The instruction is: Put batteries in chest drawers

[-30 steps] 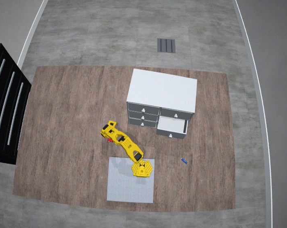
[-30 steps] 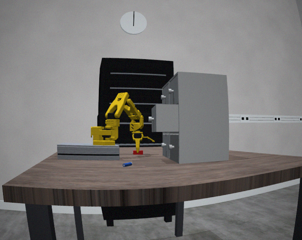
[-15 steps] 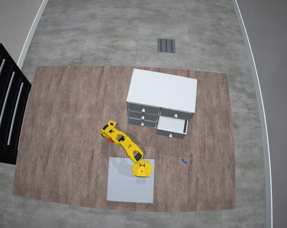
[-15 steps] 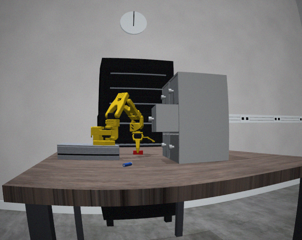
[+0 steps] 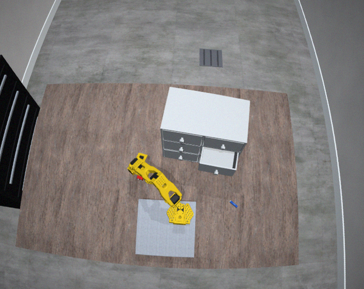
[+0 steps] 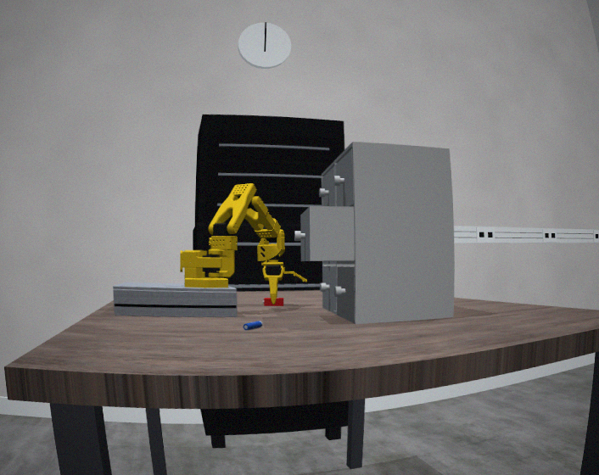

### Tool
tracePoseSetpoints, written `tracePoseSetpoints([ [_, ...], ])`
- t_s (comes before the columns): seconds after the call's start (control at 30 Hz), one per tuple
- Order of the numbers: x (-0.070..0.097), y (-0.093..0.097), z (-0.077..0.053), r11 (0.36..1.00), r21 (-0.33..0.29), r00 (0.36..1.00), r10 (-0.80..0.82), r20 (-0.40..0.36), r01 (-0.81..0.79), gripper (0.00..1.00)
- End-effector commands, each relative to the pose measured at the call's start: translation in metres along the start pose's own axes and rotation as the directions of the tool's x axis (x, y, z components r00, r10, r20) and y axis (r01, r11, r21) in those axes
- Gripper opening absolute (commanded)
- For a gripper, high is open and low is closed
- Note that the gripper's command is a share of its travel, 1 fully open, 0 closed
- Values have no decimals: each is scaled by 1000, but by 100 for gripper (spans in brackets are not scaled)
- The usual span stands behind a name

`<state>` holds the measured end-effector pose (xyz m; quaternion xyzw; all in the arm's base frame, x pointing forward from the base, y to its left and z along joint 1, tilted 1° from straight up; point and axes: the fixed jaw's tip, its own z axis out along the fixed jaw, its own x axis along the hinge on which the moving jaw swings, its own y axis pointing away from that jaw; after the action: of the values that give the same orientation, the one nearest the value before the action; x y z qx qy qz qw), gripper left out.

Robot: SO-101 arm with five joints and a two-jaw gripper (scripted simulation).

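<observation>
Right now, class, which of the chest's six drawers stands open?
The right drawer of the middle row stands pulled out of the chest, its pale inside showing. The other five sit flush, only their knobs sticking out.

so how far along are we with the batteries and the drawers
Done: the middle-row right drawer stands pulled out of the chest.
In hand: the claw is open, low at the red nine-volt battery, which lies on the table, not yet gripped.
Left: grip it and drop it in that drawer, open the shut bottom-left drawer, fetch the blue AA battery, then shut both drawers.
</observation>
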<state>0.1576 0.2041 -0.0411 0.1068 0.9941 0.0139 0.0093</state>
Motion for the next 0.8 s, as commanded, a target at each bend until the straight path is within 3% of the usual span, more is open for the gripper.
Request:
tracePoseSetpoints([
  [0.0,2,-4,6,1000,17,1000,-2,-9,3,30],
  [0.77,3,-6,6,1000,17,1000,-2,-9,3,30],
])
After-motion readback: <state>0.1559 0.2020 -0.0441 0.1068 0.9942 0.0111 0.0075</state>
